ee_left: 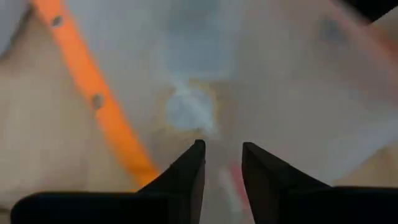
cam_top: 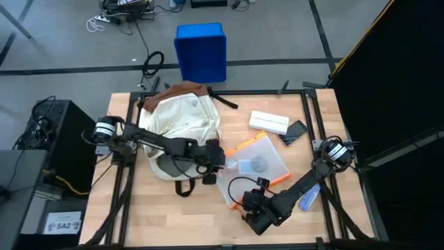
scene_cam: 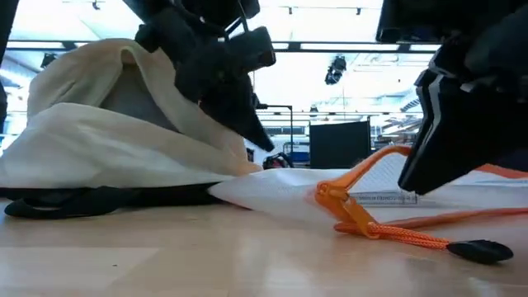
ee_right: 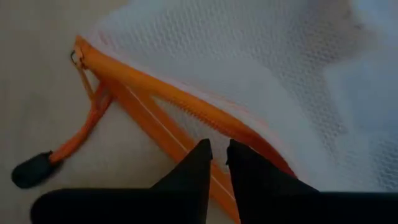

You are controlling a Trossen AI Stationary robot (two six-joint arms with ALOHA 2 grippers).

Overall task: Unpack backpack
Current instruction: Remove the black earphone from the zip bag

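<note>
The wooden table (cam_top: 173,215) takes up the lower middle of the high view, with bare wood wide open along its near edge and at the near left corner. The cream-white backpack (cam_top: 177,128) lies slumped on the left half, its brown base toward the far edge and a dark strap loop (cam_top: 182,187) spilling onto the wood toward the near side. Just beside it, right of centre, sits the clear orange-edged zip pouch (cam_top: 260,167), its left edge meeting the backpack's fabric in the low view. Behind the table on the floor stands a blue bin (cam_top: 201,52), well clear of everything.

The left gripper (cam_top: 215,163) reaches across the backpack and hangs at the pouch's near left edge; in its wrist view the fingers (ee_left: 189,174) stand a narrow gap apart, gripping nothing, right over the pouch's clear skin beside the orange trim. The right gripper (cam_top: 251,206) is down at the pouch's near corner; its fingers (ee_right: 193,174) are almost together, only a thin slit showing, pointed at the orange zipper (ee_right: 180,102), nothing pinched that can be seen.

On the far right, a white box (cam_top: 268,123) and a dark phone (cam_top: 294,132) lie close together, apart from the pouch. Smallest of all: the orange zip cord with its dark pull tab (scene_cam: 478,250), trailing loose on open wood.
</note>
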